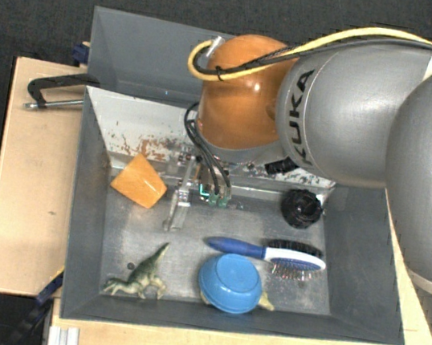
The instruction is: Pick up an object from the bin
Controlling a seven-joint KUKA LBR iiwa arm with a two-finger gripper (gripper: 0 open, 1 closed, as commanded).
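1. The gripper (175,214) hangs low in the grey metal bin (85,220), over bare floor towards the back left.
2. Whether its jaws are parted or closed I cannot tell from here; nothing is visibly caught in them.
3. The orange wedge-shaped block (140,181) lies just beside it on the left, near the back wall.
4. A green toy dinosaur (138,277) lies at the front left, and a round blue plastic bowl (229,282) sits beside it.
5. A blue-handled brush with a white head (268,254) lies right of the gripper, with a black round knob-like thing (301,208) behind it.
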